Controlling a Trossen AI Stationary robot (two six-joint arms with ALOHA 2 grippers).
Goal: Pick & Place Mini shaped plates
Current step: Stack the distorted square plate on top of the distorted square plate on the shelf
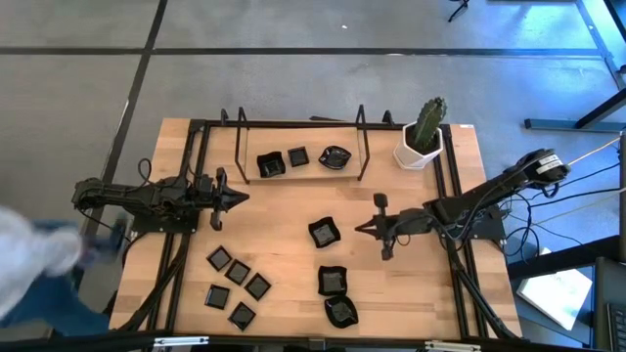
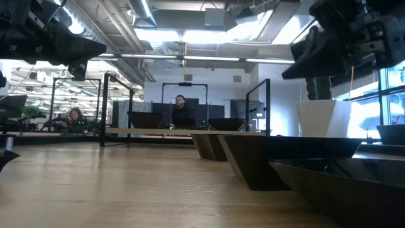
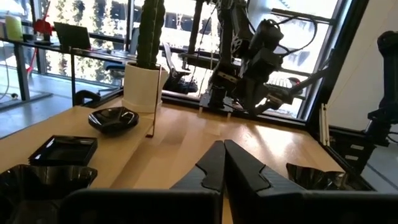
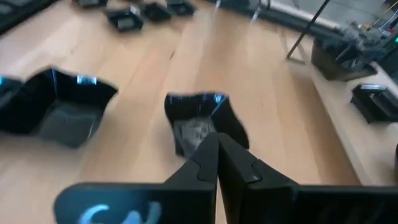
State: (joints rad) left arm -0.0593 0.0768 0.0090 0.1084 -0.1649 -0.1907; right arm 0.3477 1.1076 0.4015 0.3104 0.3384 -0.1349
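The right gripper (image 1: 359,229) hovers with fingers together, empty, just at three o'clock of a glossy black raised-rim square plate (image 1: 324,232) at mid-table. The approach seems under way; next it must open and descend. The left gripper (image 1: 242,197) waits closed at nine o'clock.

Left arm stretched in from the table's left edge, lying low and level, left gripper (image 1: 240,197) pointing toward the table's middle, fingers (image 3: 214,163) pressed together, nothing between them. Right arm reaching in from the right edge, bent at the elbow, right gripper (image 1: 359,229) aimed leftward, fingers (image 4: 208,155) likewise closed tip to tip and holding nothing.
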